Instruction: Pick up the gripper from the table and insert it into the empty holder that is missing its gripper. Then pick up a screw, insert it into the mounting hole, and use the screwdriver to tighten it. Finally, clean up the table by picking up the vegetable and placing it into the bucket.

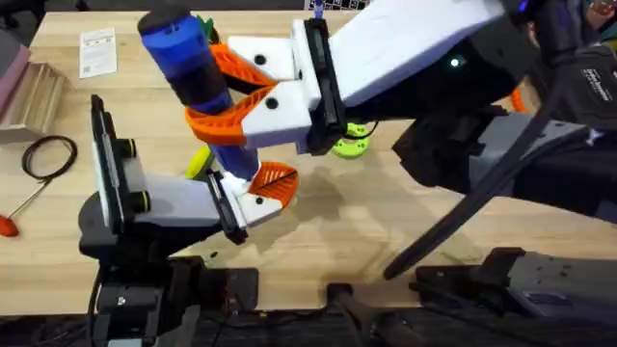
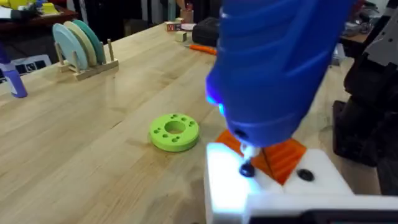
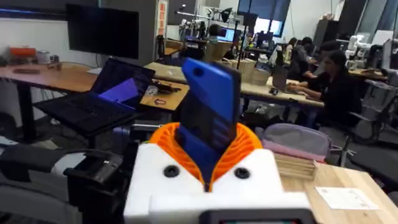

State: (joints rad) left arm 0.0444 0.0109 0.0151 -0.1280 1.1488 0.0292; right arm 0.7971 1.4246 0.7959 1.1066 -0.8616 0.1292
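Note:
My right gripper point(image 1: 217, 96) reaches across the table and is shut on the blue screwdriver point(image 1: 188, 58), which its orange pads point(image 3: 249, 146) clamp from both sides. The screwdriver point(image 2: 273, 68) points down, and its thin bit rests on a dark screw point(image 2: 247, 168) in the white holder point(image 2: 227, 186) of my left gripper point(image 1: 270, 188). The orange gripper tip point(image 2: 287, 155) sits in that holder, pressed against the other pad. My left gripper looks shut with nothing between its pads. The yellow-green vegetable point(image 1: 200, 162) lies on the table, partly hidden by the screwdriver. The bucket is hidden.
A green round disc point(image 1: 349, 145) lies right of the grippers. A black cable loop point(image 1: 48, 154) and a red-handled tool point(image 1: 8, 226) are at the left edge. A wooden rack point(image 1: 29, 92) and a paper card point(image 1: 96, 53) sit at the far left.

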